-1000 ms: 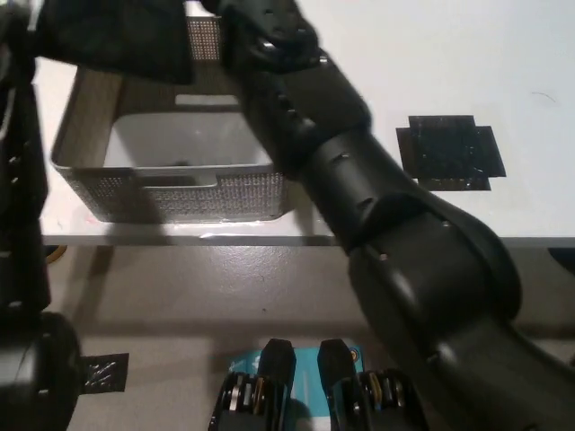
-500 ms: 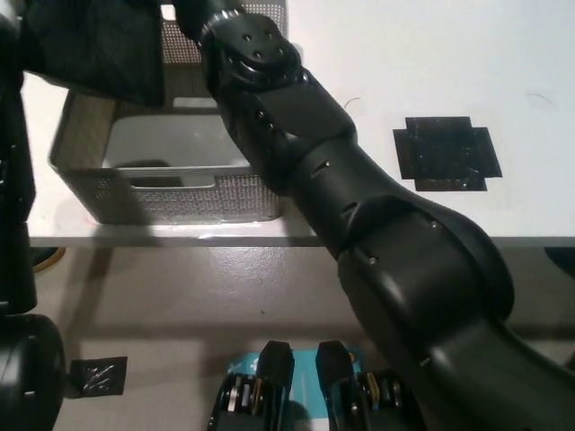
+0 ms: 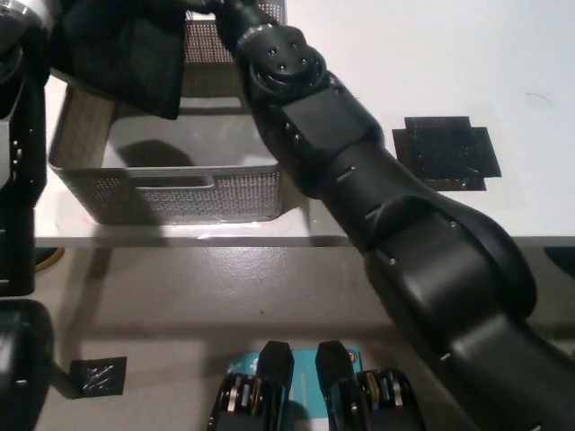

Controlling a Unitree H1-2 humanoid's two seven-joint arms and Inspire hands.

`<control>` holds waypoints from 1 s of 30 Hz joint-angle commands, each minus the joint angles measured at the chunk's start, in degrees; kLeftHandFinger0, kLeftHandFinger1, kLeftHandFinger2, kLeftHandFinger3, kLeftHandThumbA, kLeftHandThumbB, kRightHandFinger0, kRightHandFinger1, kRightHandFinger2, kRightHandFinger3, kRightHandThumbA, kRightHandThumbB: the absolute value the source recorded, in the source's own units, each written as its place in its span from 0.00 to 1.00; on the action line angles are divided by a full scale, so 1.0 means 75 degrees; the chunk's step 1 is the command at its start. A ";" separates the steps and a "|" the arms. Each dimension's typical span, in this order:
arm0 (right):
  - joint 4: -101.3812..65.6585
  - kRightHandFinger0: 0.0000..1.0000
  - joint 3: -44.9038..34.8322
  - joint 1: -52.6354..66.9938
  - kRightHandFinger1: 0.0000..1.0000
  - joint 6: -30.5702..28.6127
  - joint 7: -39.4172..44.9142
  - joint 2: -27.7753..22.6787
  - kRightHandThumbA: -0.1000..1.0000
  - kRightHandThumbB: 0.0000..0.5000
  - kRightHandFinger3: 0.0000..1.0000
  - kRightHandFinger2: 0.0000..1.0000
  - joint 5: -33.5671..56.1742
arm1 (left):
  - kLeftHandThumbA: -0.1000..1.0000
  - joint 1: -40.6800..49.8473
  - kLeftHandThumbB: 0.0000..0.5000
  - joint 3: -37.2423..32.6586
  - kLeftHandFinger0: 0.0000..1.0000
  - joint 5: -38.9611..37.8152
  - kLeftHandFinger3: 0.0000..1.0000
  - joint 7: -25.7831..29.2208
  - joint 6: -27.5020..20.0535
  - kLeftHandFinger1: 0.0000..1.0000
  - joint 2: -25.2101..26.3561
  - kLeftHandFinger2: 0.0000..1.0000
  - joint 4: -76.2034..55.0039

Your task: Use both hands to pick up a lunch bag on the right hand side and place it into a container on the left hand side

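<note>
Neither hand shows clearly — the black right arm [image 3: 359, 180] runs up past the picture's top edge, so I cannot tell either grip. The dark lunch bag [image 3: 121, 49] hangs over the grey mesh basket [image 3: 171, 189] on the white table [image 3: 431, 63], by a black tape mark [image 3: 446, 153].

The lunch bag [image 3: 126, 54] looks like matt black cloth, the container [image 3: 180, 193] like perforated grey metal mesh, and the table [image 3: 431, 63] smooth white.

Black lunch bag [image 3: 126, 54] hangs, seemingly tilted, over the grey mesh container [image 3: 171, 189].
</note>
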 commanded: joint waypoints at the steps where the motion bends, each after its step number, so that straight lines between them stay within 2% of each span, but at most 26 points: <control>1: -0.0585 0.49 0.2289 -0.0310 0.40 0.0686 -0.1450 -0.0982 0.47 0.31 0.96 0.52 -0.3130 | 1.00 -0.0348 0.53 -0.1607 1.00 0.1084 1.00 -0.1876 -0.0827 1.00 0.1802 1.00 0.1436; 2: -0.0892 0.35 0.2417 -0.0142 0.35 0.0829 -0.1430 -0.1374 0.49 0.27 0.96 0.56 -0.3278 | 1.00 -0.0405 0.56 -0.2049 1.00 0.1592 1.00 -0.1988 -0.1092 1.00 0.2310 1.00 0.1838; 3: -0.1143 0.36 0.2521 -0.0017 0.46 0.0884 -0.1408 -0.1634 0.56 0.28 0.96 0.66 -0.3386 | 1.00 -0.0447 0.55 -0.2288 1.00 0.1813 1.00 -0.2089 -0.1343 1.00 0.2614 1.00 0.2101; 4: -0.1429 0.52 0.2629 0.0108 0.64 0.0935 -0.1387 -0.1901 0.58 0.30 1.00 0.77 -0.3518 | 1.00 -0.0532 0.53 -0.2502 1.00 0.1966 1.00 -0.2218 -0.1621 1.00 0.2886 1.00 0.2393; 5: -0.1859 0.45 0.2634 0.0301 0.47 0.0957 -0.1280 -0.2263 0.58 0.31 1.00 0.56 -0.3586 | 1.00 -0.0698 0.52 -0.2781 1.00 0.2166 1.00 -0.2427 -0.1915 1.00 0.3232 1.00 0.2885; 6: -0.2132 0.54 0.2604 0.0422 0.60 0.0965 -0.1169 -0.2480 0.57 0.32 1.00 0.69 -0.3587 | 1.00 -0.0772 0.48 -0.2956 1.00 0.2289 1.00 -0.2565 -0.2186 1.00 0.3463 1.00 0.3127; 7: -0.2513 0.76 0.2546 0.0585 0.80 0.1002 -0.1000 -0.2748 0.58 0.32 1.00 0.87 -0.3563 | 1.00 -0.0858 0.43 -0.3149 1.00 0.2388 1.00 -0.2748 -0.2558 1.00 0.3745 1.00 0.3399; 8: -0.2666 0.85 0.2526 0.0646 0.88 0.1039 -0.0937 -0.2840 0.58 0.32 1.00 0.94 -0.3555 | 1.00 -0.0897 0.42 -0.3222 1.00 0.2387 1.00 -0.2807 -0.2688 1.00 0.3835 1.00 0.3499; 9: -0.3420 0.96 0.2420 0.0942 0.98 0.1309 -0.0670 -0.3182 0.58 0.29 1.00 1.00 -0.3559 | 1.00 -0.0961 0.37 -0.3456 1.00 0.2541 1.00 -0.2894 -0.2664 1.00 0.4178 1.00 0.3595; 10: -0.4047 0.76 0.2340 0.1201 0.72 0.1500 -0.0502 -0.3431 0.56 0.27 1.00 0.79 -0.3588 | 1.00 -0.0966 0.33 -0.3628 1.00 0.2604 1.00 -0.2991 -0.2590 1.00 0.4460 1.00 0.3539; 11: -0.4219 0.63 0.2317 0.1277 0.64 0.1537 -0.0470 -0.3493 0.55 0.28 1.00 0.77 -0.3598 | 1.00 -0.0964 0.32 -0.3680 1.00 0.2595 1.00 -0.3035 -0.2585 1.00 0.4550 1.00 0.3497; 12: -0.4623 0.19 0.2223 0.1459 0.20 0.1662 -0.0331 -0.3630 0.51 0.27 1.00 0.41 -0.3555 | 1.00 -0.0908 0.37 -0.3715 1.00 0.2551 1.00 -0.3113 -0.2716 1.00 0.4789 1.00 0.3418; 13: -0.4863 0.08 0.2172 0.1574 0.13 0.1761 -0.0225 -0.3716 0.49 0.27 1.00 0.31 -0.3524 | 1.00 -0.0886 0.29 -0.3706 1.00 0.2423 1.00 -0.3226 -0.2998 1.00 0.4938 1.00 0.3466; 14: -0.5003 0.02 0.2142 0.1656 0.06 0.1802 -0.0157 -0.3762 0.49 0.26 1.00 0.22 -0.3496 | 1.00 -0.0843 0.27 -0.3692 1.00 0.2354 1.00 -0.3278 -0.3157 1.00 0.5031 1.00 0.3467; 15: -0.5161 0.08 0.2085 0.1778 0.16 0.1788 -0.0091 -0.3812 0.48 0.27 1.00 0.34 -0.3431 | 1.00 -0.0824 0.30 -0.3713 1.00 0.2327 1.00 -0.3338 -0.3196 1.00 0.5121 1.00 0.3484; 16: -0.5380 0.31 0.2008 0.1945 0.38 0.1793 0.0016 -0.3875 0.47 0.27 1.00 0.51 -0.3330 | 1.00 -0.0802 0.34 -0.3764 1.00 0.2333 1.00 -0.3349 -0.3148 1.00 0.5208 1.00 0.3519; 17: -0.5595 0.45 0.1959 0.2084 0.51 0.1904 0.0148 -0.3932 0.47 0.26 1.00 0.64 -0.3243 | 1.00 -0.0807 0.30 -0.3808 1.00 0.2336 1.00 -0.3349 -0.3085 1.00 0.5211 1.00 0.3569; 18: -0.5867 0.76 0.1966 0.2248 0.87 0.1957 0.0280 -0.4015 0.46 0.26 1.00 0.97 -0.3227 | 1.00 -0.0751 0.32 -0.3817 1.00 0.2274 1.00 -0.3408 -0.3094 1.00 0.5245 1.00 0.3535; 19: -0.6032 1.00 0.1968 0.2358 1.00 0.1978 0.0330 -0.4068 0.46 0.24 1.00 1.00 -0.3226 | 1.00 -0.0740 0.32 -0.3841 1.00 0.2251 1.00 -0.3457 -0.3143 1.00 0.5259 1.00 0.3499; 21: -0.6283 1.00 0.1957 0.2502 1.00 0.2059 0.0448 -0.4142 0.45 0.22 1.00 1.00 -0.3206 | 1.00 -0.0721 0.31 -0.3905 1.00 0.2251 1.00 -0.3515 -0.3248 1.00 0.5300 1.00 0.3401; 22: -0.6443 1.00 0.1944 0.2595 1.00 0.2106 0.0519 -0.4193 0.42 0.22 1.00 1.00 -0.3199 | 1.00 -0.0674 0.28 -0.3909 1.00 0.2219 1.00 -0.3520 -0.3064 1.00 0.5309 1.00 0.3185; 25: -0.6513 1.00 0.1892 0.2672 1.00 0.2131 0.0631 -0.4247 0.42 0.20 1.00 1.00 -0.3171 | 1.00 -0.0656 0.33 -0.3937 1.00 0.2197 1.00 -0.3546 -0.2963 1.00 0.5299 1.00 0.2980; 27: -0.6637 1.00 0.1762 0.2743 1.00 0.2141 0.0709 -0.4291 0.47 0.19 1.00 1.00 -0.3091 | 1.00 -0.0626 0.32 -0.3904 1.00 0.2140 1.00 -0.3592 -0.2911 1.00 0.5318 1.00 0.2699; 28: -0.6697 1.00 0.1719 0.2787 1.00 0.2152 0.0731 -0.4305 0.53 0.19 1.00 1.00 -0.3082 | 1.00 -0.0592 0.27 -0.3856 1.00 0.2060 1.00 -0.3616 -0.2991 1.00 0.5314 1.00 0.2640; 29: -0.6827 1.00 0.1626 0.2894 1.00 0.2116 0.0739 -0.4328 0.62 0.20 1.00 1.00 -0.3029 | 1.00 -0.0547 0.29 -0.3766 1.00 0.1965 1.00 -0.3625 -0.3083 1.00 0.5299 1.00 0.2547; 30: -0.6913 1.00 0.1537 0.2969 1.00 0.2060 0.0746 -0.4329 0.65 0.19 1.00 1.00 -0.2962 | 1.00 -0.0510 0.30 -0.3703 1.00 0.1929 1.00 -0.3607 -0.3076 1.00 0.5286 1.00 0.2474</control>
